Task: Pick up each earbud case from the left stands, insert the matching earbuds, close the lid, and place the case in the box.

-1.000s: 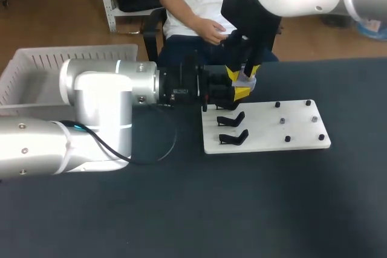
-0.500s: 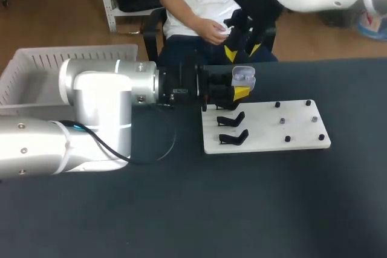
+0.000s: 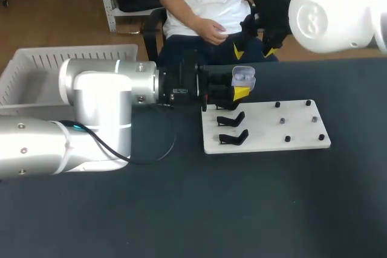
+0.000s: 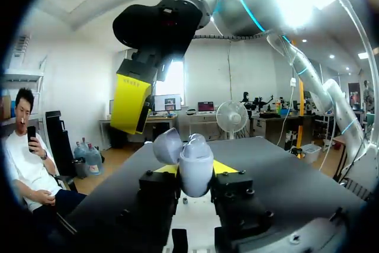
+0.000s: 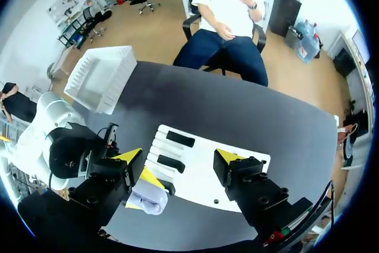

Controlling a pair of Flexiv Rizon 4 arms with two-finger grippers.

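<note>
place: robotics lab | evidence: left arm (image 3: 91,107), right arm (image 3: 329,13), dark table (image 3: 242,209)

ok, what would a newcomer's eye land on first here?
The pale open case, clamped in the left gripper above the far left corner of the white board. Next, the right gripper, open and empty, hanging high over the far edge of the table. Then the three black stands on the board, all bare.

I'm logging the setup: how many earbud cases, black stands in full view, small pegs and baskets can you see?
Earbud case: 1
Black stands in full view: 2
Small pegs: 6
Basket: 1
Total: 10
</note>
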